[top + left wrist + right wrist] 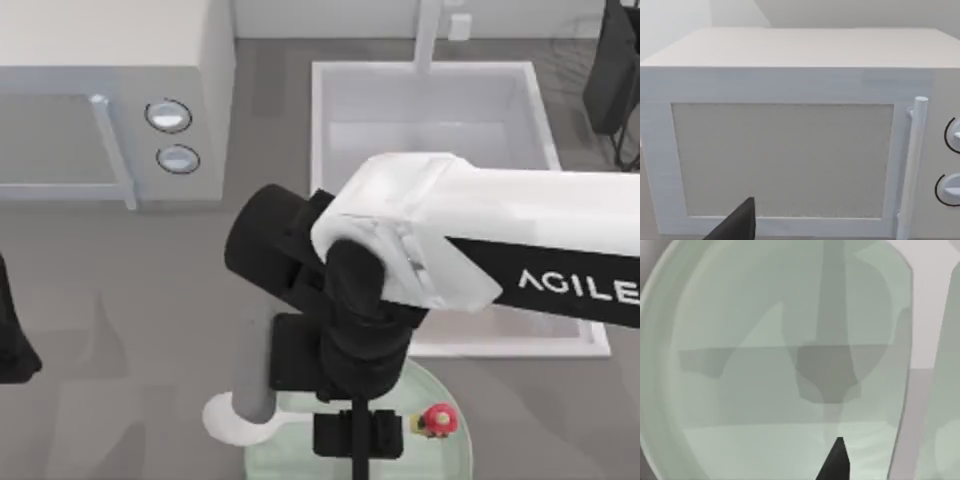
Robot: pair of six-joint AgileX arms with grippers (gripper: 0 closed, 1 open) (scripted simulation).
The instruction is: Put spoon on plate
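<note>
The right gripper (pixel 357 437) hovers over the plate (pixel 440 455); its jaws' state cannot be told. The spoon (pixel 252 385) overlaps the rim: placement looks nearly complete, a shift toward the back left next.

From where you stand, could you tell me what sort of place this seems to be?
Most likely a kitchen counter in a rendered simulation: a white microwave stands at the left, a white sink is set in beside it, and a pale green plate lies near a spoon.
</note>
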